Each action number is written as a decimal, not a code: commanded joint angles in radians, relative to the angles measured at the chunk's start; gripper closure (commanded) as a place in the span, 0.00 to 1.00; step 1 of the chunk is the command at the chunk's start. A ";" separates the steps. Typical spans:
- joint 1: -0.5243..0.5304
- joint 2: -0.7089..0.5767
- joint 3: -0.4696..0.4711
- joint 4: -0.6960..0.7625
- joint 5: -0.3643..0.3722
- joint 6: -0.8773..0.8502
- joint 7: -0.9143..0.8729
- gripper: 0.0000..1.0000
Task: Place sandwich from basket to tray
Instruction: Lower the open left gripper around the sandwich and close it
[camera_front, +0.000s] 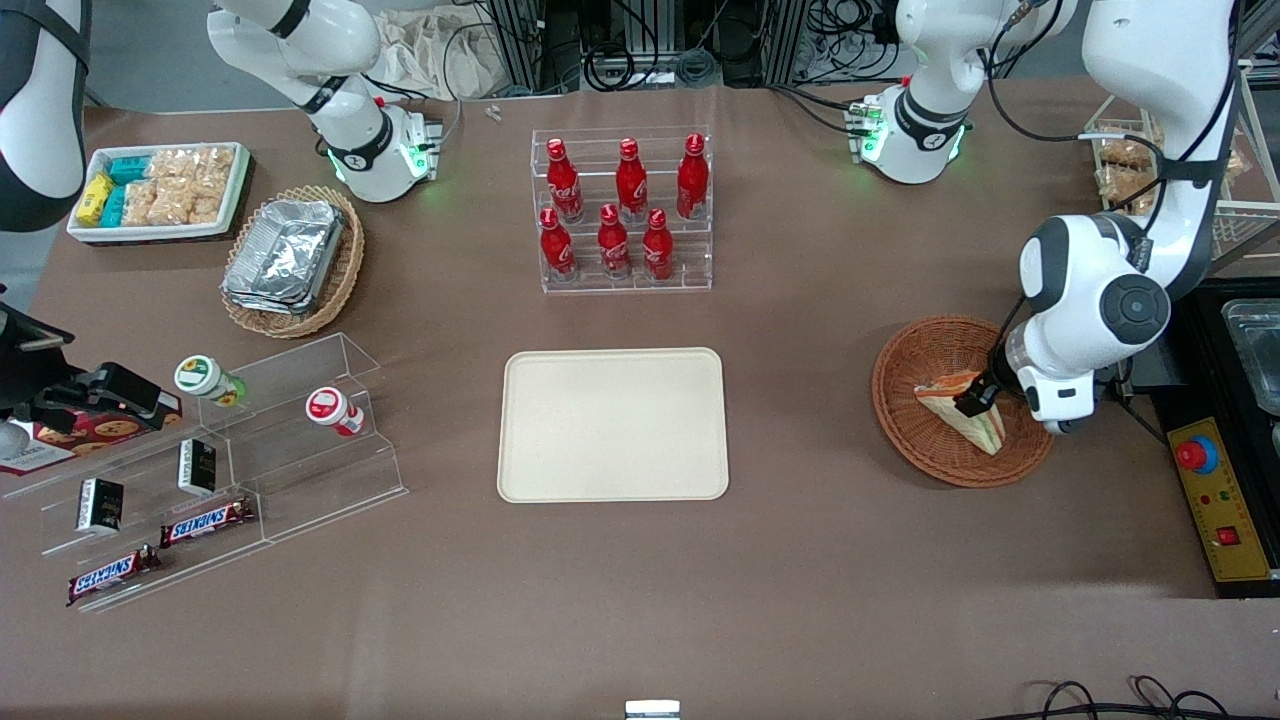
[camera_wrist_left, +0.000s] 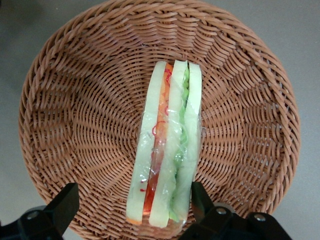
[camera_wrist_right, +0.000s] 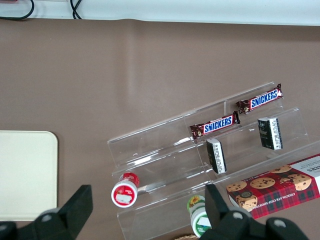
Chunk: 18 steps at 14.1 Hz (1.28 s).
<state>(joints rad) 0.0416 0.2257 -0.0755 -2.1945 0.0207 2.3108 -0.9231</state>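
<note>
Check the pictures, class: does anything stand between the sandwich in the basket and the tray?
Nothing visible does. The sandwich lies in the basket, the gripper open above it; only bare tablecloth separates the basket from the tray.

Bare tabletop between basket (camera_front: 935, 440) and tray (camera_front: 612, 424); gripper (camera_front: 978, 398) low over basket

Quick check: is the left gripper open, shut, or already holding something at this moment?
Left gripper: open, still above the basket, fingers not yet down beside the sandwich, which lies in the basket, not yet clamped.
</note>
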 joint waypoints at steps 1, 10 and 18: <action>0.001 0.009 -0.003 -0.024 0.012 0.058 -0.046 0.01; -0.014 0.072 -0.017 0.053 0.013 0.118 -0.198 1.00; -0.012 0.061 -0.090 0.422 0.041 -0.379 -0.201 1.00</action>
<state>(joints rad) 0.0306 0.2807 -0.1376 -1.8838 0.0385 2.0587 -1.1085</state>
